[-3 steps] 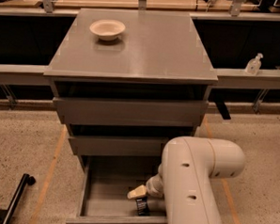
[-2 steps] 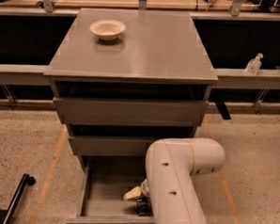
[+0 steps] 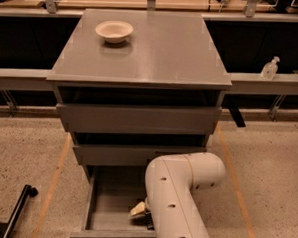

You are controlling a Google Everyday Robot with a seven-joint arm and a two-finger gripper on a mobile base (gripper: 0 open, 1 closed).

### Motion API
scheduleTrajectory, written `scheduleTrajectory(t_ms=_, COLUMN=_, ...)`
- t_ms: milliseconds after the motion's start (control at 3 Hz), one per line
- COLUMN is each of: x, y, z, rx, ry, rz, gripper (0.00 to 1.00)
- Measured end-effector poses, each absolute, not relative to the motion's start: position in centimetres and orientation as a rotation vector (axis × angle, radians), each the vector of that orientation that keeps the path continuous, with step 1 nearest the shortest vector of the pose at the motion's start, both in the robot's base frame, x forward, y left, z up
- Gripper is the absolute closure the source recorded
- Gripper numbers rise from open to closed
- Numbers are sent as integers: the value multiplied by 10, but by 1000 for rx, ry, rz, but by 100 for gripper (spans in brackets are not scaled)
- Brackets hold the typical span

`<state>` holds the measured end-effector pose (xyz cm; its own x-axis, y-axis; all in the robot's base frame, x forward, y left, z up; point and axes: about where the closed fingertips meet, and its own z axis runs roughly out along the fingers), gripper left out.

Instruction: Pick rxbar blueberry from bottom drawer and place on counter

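The bottom drawer (image 3: 109, 211) is pulled open below two grey upper drawers. My gripper (image 3: 140, 211) reaches down into it at the right of its middle, at the end of the white arm (image 3: 177, 202), which covers the drawer's right half. A small dark patch (image 3: 148, 221) shows just under the gripper at the arm's edge. It is the rxbar blueberry, which is otherwise hidden by the arm. The grey counter (image 3: 162, 51) tops the cabinet.
A pale bowl (image 3: 114, 31) stands on the counter's back left. The two upper drawers (image 3: 139, 119) are slightly ajar. A clear bottle (image 3: 270, 68) stands on a ledge at the right. A black pole (image 3: 18, 210) lies on the speckled floor at the lower left.
The arm has swung left over the open drawer and covers more of it. The dark bar seen beside the gripper earlier is now almost hidden.
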<state>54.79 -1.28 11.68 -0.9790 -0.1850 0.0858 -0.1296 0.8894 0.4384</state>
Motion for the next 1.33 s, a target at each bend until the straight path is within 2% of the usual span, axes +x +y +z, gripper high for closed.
scheduleTrajectory(t_ms=1000, x=536, y=-14, z=99, rx=143, ry=-2883, rz=-717, gripper=88)
scheduleTrajectory(t_ms=1333, x=531, y=-16, z=93, rx=92, ry=-2862, rz=-744, gripper=100)
